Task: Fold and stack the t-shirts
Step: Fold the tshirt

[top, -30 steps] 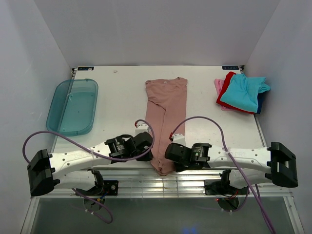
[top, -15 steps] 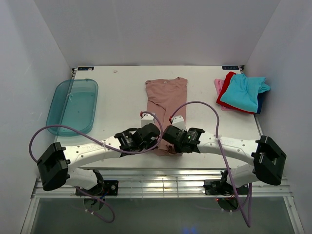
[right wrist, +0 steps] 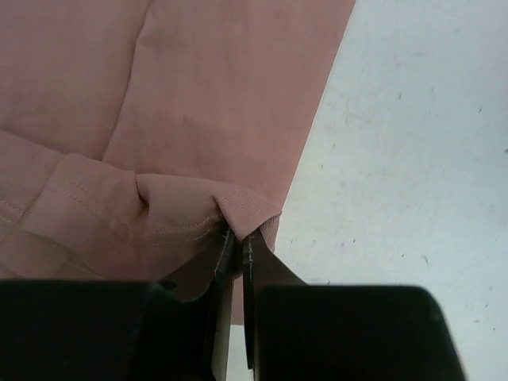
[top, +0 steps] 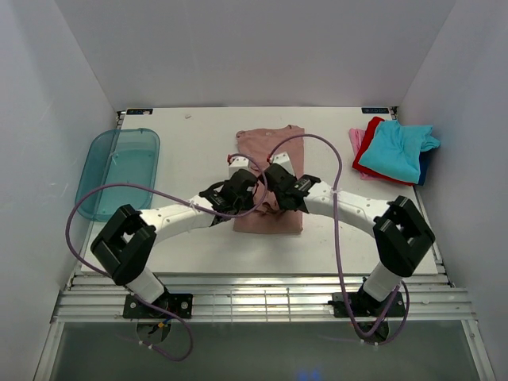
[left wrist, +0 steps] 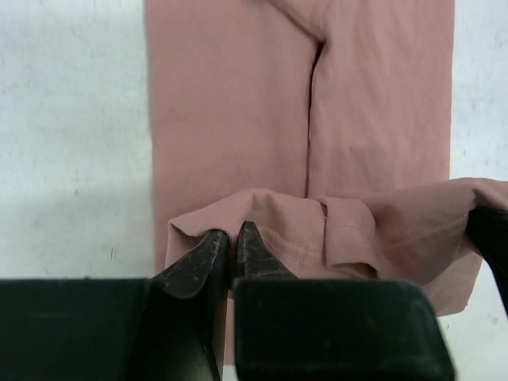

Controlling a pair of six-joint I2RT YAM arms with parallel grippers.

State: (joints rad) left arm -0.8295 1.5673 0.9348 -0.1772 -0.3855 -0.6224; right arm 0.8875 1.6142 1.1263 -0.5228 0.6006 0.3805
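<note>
The pink tee (top: 268, 147) lies lengthwise on the surface (top: 190, 238), right of the tray (top: 117, 175). Its near hem is lifted and doubled back over its middle. The left pincer (left wrist: 232, 235) is pinched tight on the hem corner nearer the tray. The right pincer (right wrist: 240, 238) is clamped on the hem corner farther from the tray. The other tees (top: 394, 149) sit heaped far to the right of the tray.
</note>
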